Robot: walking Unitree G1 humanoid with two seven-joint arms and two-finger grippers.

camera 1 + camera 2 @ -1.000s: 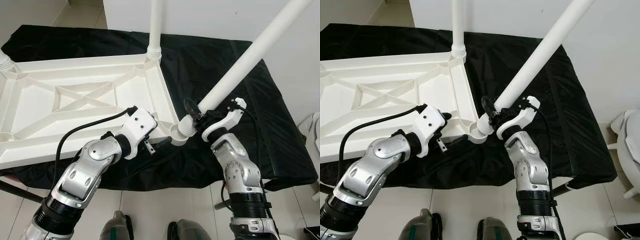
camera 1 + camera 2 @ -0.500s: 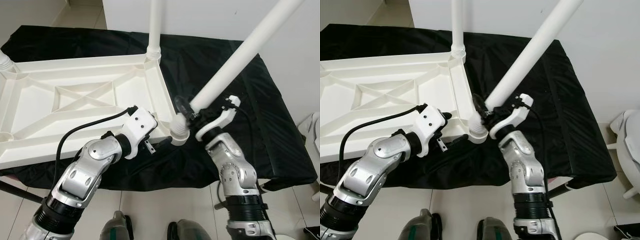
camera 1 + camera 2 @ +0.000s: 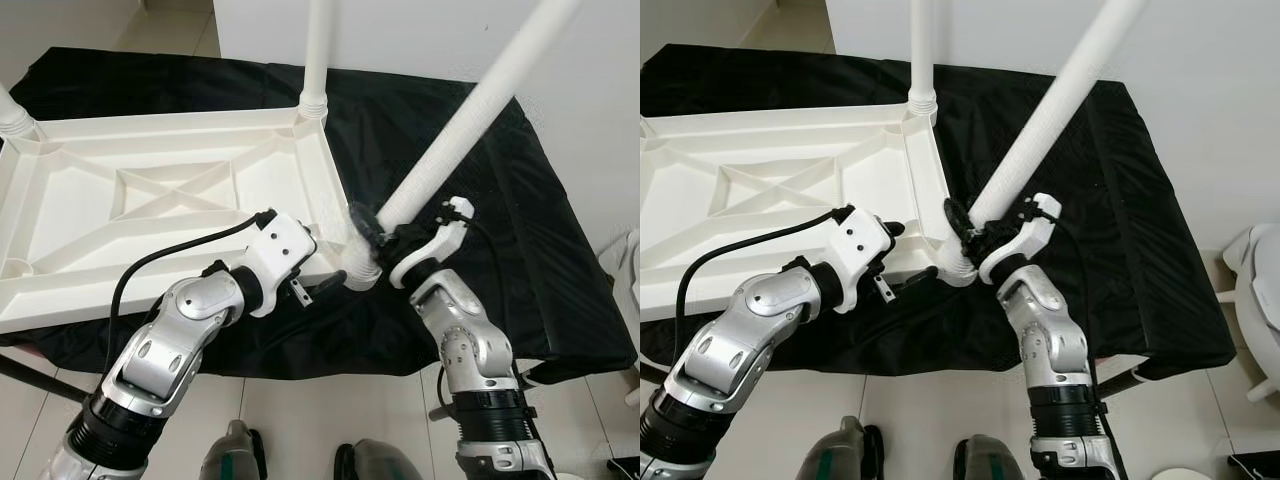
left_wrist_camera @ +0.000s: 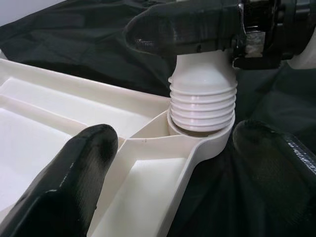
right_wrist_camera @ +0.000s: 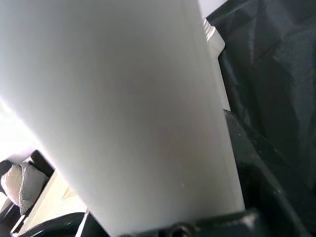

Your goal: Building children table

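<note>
White plastic tabletop [image 3: 150, 215] lies upside down on a black cloth [image 3: 520, 200] spread over a raised surface, ribbed underside facing up. Far-right corner: one leg [image 3: 318, 50] already stands upright in its socket. Far-left corner: the ribbed base of another leg [image 3: 12, 120] shows at the picture edge, apparently seated too. Near-right corner is the one in work — the right gripper [image 3: 385, 228] is clamped around the lower end of a third leg [image 3: 470, 110], just above its ribbed collar. This leg leans markedly away to the right, not upright. In the left wrist view the threaded collar [image 4: 202, 106] has entered the corner socket [image 4: 200, 143], but several ridges remain exposed above the rim, so I judge it started, not fully home. The left gripper [image 4: 173, 163] sits at the tabletop's near edge beside that corner, fingers spread wide, one over the tray rib and one over the cloth, holding nothing; whether it touches the plastic I cannot tell. Near-left socket [image 3: 12, 268] looks empty — a fourth leg would be left to fit. Estimate: two legs done, third partway, then the last leg and turning the table upright.
</note>
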